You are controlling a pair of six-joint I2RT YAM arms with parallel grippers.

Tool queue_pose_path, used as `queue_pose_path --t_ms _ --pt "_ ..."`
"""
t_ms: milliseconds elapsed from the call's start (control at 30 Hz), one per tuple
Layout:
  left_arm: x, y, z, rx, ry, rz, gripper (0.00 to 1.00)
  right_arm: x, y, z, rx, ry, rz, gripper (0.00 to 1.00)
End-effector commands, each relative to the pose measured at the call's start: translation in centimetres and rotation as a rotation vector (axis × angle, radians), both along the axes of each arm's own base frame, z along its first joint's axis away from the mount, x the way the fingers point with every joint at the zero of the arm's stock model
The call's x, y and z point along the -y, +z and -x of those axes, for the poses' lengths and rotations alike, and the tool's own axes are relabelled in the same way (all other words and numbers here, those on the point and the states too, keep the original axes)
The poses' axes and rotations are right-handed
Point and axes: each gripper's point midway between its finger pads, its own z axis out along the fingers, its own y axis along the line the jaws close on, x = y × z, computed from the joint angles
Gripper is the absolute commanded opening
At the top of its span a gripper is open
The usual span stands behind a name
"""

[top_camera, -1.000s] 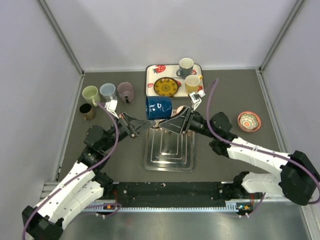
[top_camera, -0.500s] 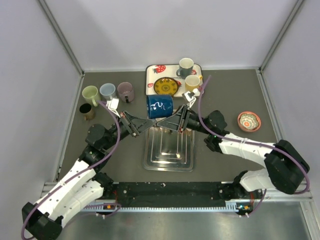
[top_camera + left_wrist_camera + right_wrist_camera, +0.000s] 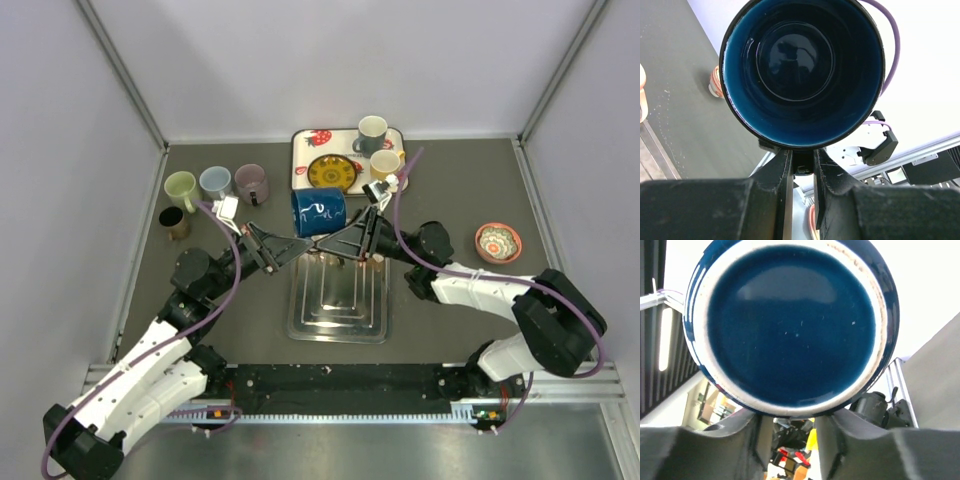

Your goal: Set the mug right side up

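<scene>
From above, one blue mug (image 3: 318, 212) lies on its side in the air at the centre of the frame, just above the top edge of the one metal tray (image 3: 338, 305). Two grippers meet under it: the left gripper (image 3: 303, 243) comes in from the left and the right gripper (image 3: 327, 245) from the right. Six other mugs stand on the table (image 3: 460, 190): three in a row (image 3: 215, 183) at upper left, one dark cup (image 3: 175, 222) below them, and two on the patterned tray (image 3: 305, 150) at top centre beside one yellow plate (image 3: 331, 173). One small bowl (image 3: 498, 242) sits at the right.

In the left wrist view the mug's open mouth (image 3: 800, 65) fills the upper frame, and the two fingers (image 3: 782, 172) pinch its handle below the rim.

In the right wrist view the mug's base (image 3: 790, 325) fills the frame; the two fingers (image 3: 752, 432) stand spread under its lower edge, with nothing between them
</scene>
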Motion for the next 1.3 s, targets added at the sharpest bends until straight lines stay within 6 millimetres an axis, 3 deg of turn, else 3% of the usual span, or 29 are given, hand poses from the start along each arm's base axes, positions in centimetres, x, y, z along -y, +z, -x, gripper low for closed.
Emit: queue_pose_path --t_ms 0,33,67,133,333,667,967,1033,1067,1100,1133,1167,1200,1267 --pt "0.4 3.1 3.5 0.125 -0.129 0.032 0.0 1.1 5.0 -1.6 0.097 -0.084 -0.129 0.28" --pt "0.4 3.1 3.5 0.127 -0.131 0.033 0.0 0.9 4.9 -1.9 0.091 -0.086 -0.114 0.22" --pt "0.3 3.1 3.5 0.128 -0.129 0.033 0.0 0.9 5.0 -1.9 0.091 -0.089 -0.109 0.08" --pt "0.3 3.1 3.5 0.132 -0.128 0.029 0.0 0.7 4.9 -2.1 0.089 -0.096 -0.09 0.0" --pt "-0.3 2.4 2.8 0.139 -0.058 -0.015 0.02 0.9 4.1 -2.4 0.131 -0.168 0.035 0.0" --pt "-2.2 1.4 1.0 0.132 0.117 -0.026 0.32 2.0 3.6 -0.9 0.22 -0.192 0.163 0.0" --pt "-2.8 0.5 0.2 0.117 0.178 -0.083 0.37 3.2 2.9 0.3 0.295 -0.212 0.252 0.0" --pt "-3.9 -0.8 -0.6 0.089 0.252 -0.151 0.37 3.3 0.8 0.4 0.269 -0.221 0.372 0.0" --pt "-4.5 -0.3 -0.8 0.096 0.289 -0.164 0.37 3.4 1.2 0.3 0.344 -0.246 0.409 0.0" --pt "-5.7 -0.8 -1.8 0.072 0.378 -0.195 0.37 3.6 0.9 -0.2 0.355 -0.29 0.456 0.0" --pt "-6.8 -1.2 -2.0 0.069 0.43 -0.231 0.37 3.6 -1.6 0.6 0.326 -0.257 0.571 0.0" --pt "-8.1 -2.5 -2.4 0.013 0.495 -0.291 0.37 3.8 -1.1 -0.2 0.384 -0.318 0.618 0.0" --pt "-9.9 -3.3 -3.2 -0.027 0.599 -0.333 0.36 4.1 -2.9 -0.1 0.369 -0.308 0.702 0.0" --pt "-12.4 -5.0 -3.2 -0.104 0.702 -0.422 0.36 4.0 -3.6 -0.2 0.404 -0.328 0.771 0.0"
